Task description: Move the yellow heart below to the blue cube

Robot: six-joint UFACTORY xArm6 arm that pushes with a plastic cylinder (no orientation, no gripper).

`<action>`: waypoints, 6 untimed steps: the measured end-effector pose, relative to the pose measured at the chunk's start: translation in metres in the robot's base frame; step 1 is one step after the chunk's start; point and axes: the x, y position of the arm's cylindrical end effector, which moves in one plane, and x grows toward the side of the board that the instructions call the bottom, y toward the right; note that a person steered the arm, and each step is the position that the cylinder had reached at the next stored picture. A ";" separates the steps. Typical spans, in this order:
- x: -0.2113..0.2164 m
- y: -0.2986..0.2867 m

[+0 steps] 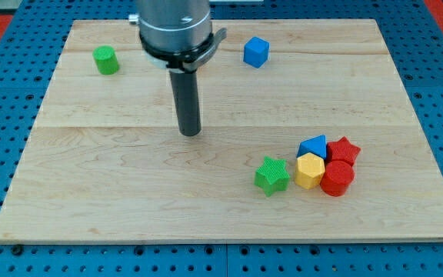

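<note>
The blue cube (256,51) sits near the view's top, right of centre. A yellow block (309,170), whose shape reads more as a hexagon than a heart, lies at the lower right, packed among other blocks. My tip (190,133) rests on the board at the centre left, well below and left of the blue cube and far to the left of the yellow block. It touches no block.
A blue triangular block (313,146), a red star (344,150) and a red cylinder (337,178) crowd the yellow block. A green star (272,175) lies just left of it. A green cylinder (106,60) sits at the top left of the wooden board (91,185).
</note>
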 end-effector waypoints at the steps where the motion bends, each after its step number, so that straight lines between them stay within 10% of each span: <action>1: -0.043 -0.017; 4: -0.169 -0.024; 6: -0.089 0.071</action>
